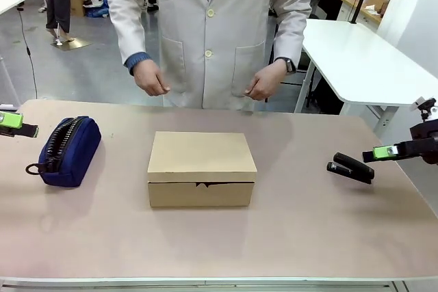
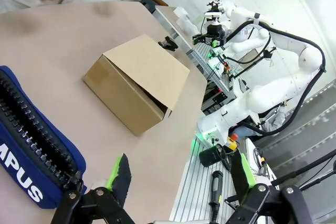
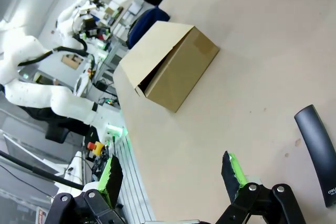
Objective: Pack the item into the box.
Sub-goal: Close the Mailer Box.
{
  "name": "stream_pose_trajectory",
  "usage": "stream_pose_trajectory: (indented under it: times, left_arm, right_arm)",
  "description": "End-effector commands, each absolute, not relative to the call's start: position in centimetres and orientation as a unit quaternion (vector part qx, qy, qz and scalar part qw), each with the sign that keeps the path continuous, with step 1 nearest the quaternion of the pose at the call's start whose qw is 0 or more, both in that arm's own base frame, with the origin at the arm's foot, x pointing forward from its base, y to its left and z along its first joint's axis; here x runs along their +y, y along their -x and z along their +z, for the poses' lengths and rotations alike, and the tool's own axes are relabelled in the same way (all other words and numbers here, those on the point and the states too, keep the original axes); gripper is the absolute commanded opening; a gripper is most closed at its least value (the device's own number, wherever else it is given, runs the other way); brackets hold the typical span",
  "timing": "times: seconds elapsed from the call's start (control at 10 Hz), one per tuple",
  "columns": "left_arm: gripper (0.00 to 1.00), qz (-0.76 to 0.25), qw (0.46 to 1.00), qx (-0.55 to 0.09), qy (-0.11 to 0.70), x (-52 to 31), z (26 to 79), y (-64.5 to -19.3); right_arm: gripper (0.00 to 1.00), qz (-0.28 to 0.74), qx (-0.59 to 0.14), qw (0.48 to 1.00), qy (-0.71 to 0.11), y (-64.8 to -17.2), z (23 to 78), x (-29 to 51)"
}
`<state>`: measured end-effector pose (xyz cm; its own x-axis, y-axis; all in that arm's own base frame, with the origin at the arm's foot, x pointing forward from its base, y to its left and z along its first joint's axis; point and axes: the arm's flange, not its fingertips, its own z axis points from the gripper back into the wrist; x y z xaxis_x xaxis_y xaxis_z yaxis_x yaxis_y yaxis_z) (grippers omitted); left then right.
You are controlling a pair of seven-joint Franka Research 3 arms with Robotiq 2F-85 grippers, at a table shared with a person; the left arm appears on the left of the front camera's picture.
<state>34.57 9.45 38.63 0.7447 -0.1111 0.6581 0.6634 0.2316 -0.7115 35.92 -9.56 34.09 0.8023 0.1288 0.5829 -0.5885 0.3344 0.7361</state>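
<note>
The box (image 1: 202,158) is plain brown cardboard and sits in the middle of the table with its flap lid down. It lies ahead of the fingers in the left wrist view (image 2: 142,77) and the right wrist view (image 3: 173,66). The item is in view. My left gripper (image 1: 17,126) hovers at the table's far left edge, open and holding nothing (image 2: 181,174). At the right edge my right gripper (image 1: 390,150) also stands open with nothing between its fingers (image 3: 172,174).
A navy zipped pouch (image 1: 68,150) lies left of the box, close to my left gripper (image 2: 31,150). A black stapler (image 1: 350,167) (image 3: 319,150) lies just left of my right gripper. A person in a pale coat stands at the far side, hands (image 1: 150,78) loosely curled above the edge.
</note>
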Motion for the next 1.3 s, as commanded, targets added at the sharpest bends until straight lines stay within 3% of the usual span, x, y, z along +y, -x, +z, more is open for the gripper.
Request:
stream_pose_trajectory:
  times: [0.0,1.2]
  left_arm:
    - [1.0,-0.263,0.744,-0.252,0.56,9.19,38.79,-34.53]
    - [1.0,-0.263,0.744,-0.252,0.56,9.19,38.79,-34.53]
  right_arm:
    - [1.0,0.233,-0.214,0.788,-0.528,-35.92,34.2,-9.53]
    - [1.0,0.233,-0.214,0.788,-0.528,-35.92,34.2,-9.53]
